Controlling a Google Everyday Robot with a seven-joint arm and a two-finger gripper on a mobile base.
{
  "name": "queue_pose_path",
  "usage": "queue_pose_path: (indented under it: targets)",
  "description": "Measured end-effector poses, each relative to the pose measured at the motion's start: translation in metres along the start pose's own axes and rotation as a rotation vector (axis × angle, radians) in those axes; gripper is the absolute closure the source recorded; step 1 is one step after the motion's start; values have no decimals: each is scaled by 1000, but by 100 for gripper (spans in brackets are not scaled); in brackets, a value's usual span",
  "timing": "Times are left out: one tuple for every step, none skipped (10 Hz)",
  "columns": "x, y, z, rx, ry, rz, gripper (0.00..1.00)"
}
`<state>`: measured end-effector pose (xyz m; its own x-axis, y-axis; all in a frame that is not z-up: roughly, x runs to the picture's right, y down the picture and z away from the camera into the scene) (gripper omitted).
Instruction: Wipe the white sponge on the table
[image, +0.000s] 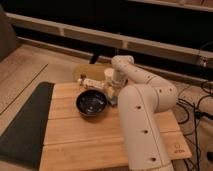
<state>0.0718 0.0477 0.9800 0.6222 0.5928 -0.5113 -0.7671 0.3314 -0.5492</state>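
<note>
Wooden planks make up the table (75, 145), and a black bowl (91, 103) sits on it. That bowl is the thing to steer by.

In the camera view, a white round tub stands behind the bowl and a little to its right, near the far edge of the table. It looks like a short white stub. A pale bottle (93, 83) lies on its side just behind the bowl, left of the tub. A dark mat (22, 125) lies on the floor, well to the left of the bowl.

The big white arm (145, 115) bends over the table to the right of the bowl. The gripper (112, 93) hangs at its end, just right of the bowl's rim and in front of the tub. It is very near the sponge, but I cannot tell if it touches it. The gripper is shut, but I cannot tell if it holds anything, because the arm hides much of it.

The step in hand looks like getting a good hold of the sponge. To do it well, the gripper should close around the middle of the sponge, not its edge, so it does not tip. It should not bump the bowl or the bottle, which are both close by. Then it should press the sponge flat on bare wood and slide it slowly, away from the bowl.
</note>
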Motion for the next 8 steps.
queue_pose_path:
  targets:
    - [10, -5, -1, 9, 16, 27, 100]
    - [16, -10, -3, 16, 25, 45, 100]
    - [25, -20, -8, 34, 35, 77, 100]
    - [31, -31, -14, 56, 40, 102, 100]
    - [31, -38, -19, 71, 43, 111, 100]
    - [27, -40, -21, 77, 44, 112, 100]
    - [18, -37, -20, 77, 48, 91, 100]
    - [10, -32, -17, 71, 51, 70, 100]
